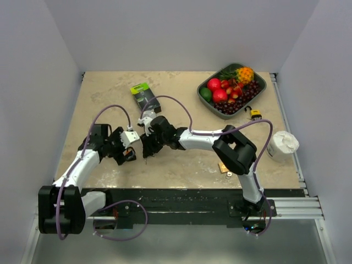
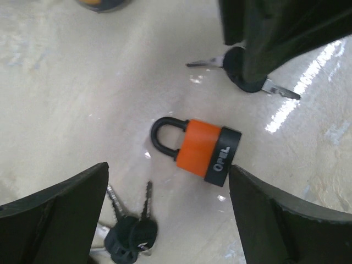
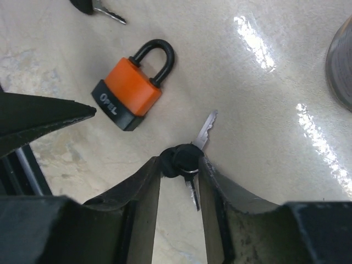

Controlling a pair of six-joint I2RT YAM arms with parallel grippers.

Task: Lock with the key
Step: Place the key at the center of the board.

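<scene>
Your left fingers stand spread wide and hold nothing, low over the bench. The padlock lies flat on the bench in the gap just ahead of their tips. It has an orange body, a black base and a black shackle with both legs meeting the body. Its base comes very close to the tip on the right of that wrist view, and you cannot tell whether they touch. A spare key bunch lies by the other tip.

Your right fingers are parted only narrowly, with the black head of the key bunch sitting between their tips and touching both. You cannot tell whether they pinch it or merely flank it. One blade points away from the tips, and the bunch is near the padlock but apart from it.

From above, both arms meet left of mid-bench. Behind them lies a green box, a tray of fruit sits at the far right, and a white roll stands by the right edge
</scene>
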